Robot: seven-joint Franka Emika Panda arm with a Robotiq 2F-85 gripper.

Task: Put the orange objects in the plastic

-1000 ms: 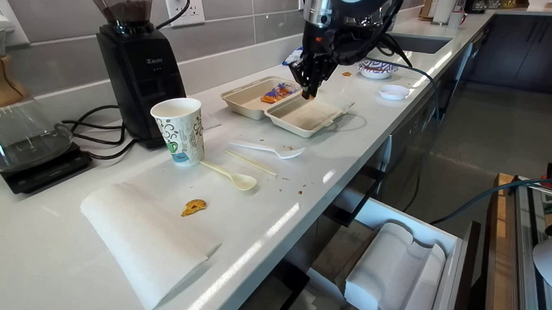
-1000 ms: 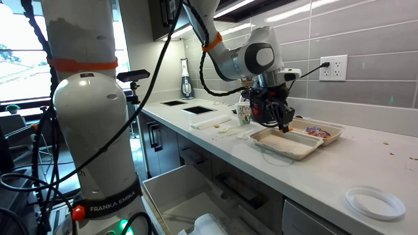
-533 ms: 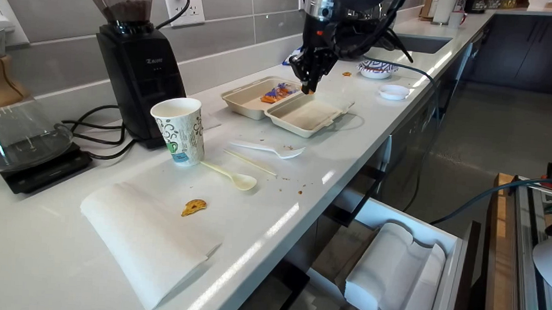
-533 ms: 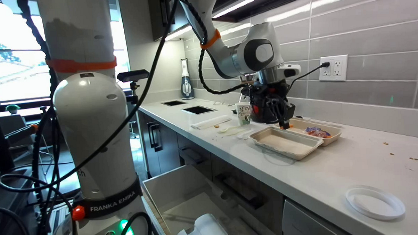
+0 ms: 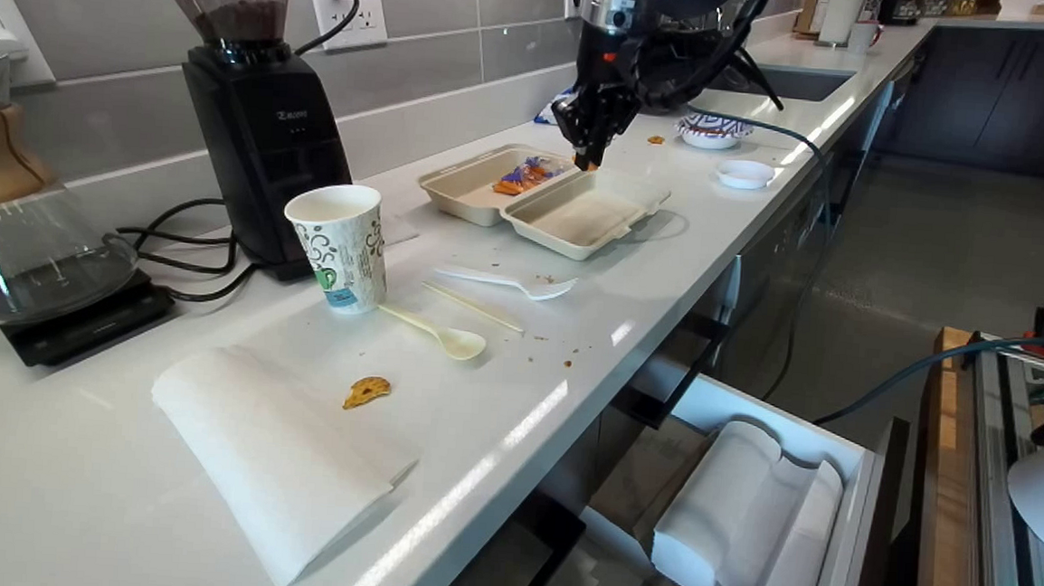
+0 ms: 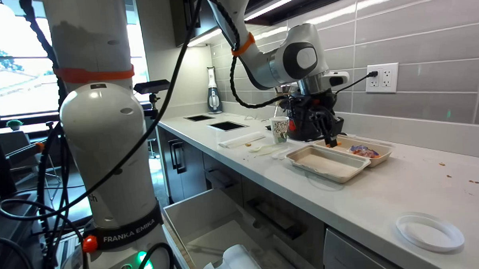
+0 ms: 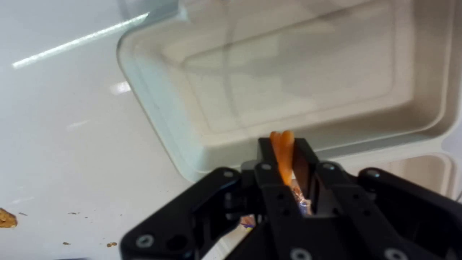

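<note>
My tool (image 7: 284, 145) is clamped on what look like two baby carrots (image 7: 285, 155), their rounded ends poking out just past its tips in the wrist view. By both exterior views I seem to have them above the spread-out takeout box (image 6: 326, 160), near the seam that joins its halves. The purple-marked plastic bag (image 6: 363, 151) lies inside one half of that box; more orange shows there, though whether within the bag or loose beside it I can't tell. I judge this the carrying step: carrots gripped, placing not yet done. If "the plastic" means that bag, my next move calls for a shift over the box from the seam toward the bag's half, then a gentle lowering and release at the bag's mouth, which I can't make out from here.
</note>
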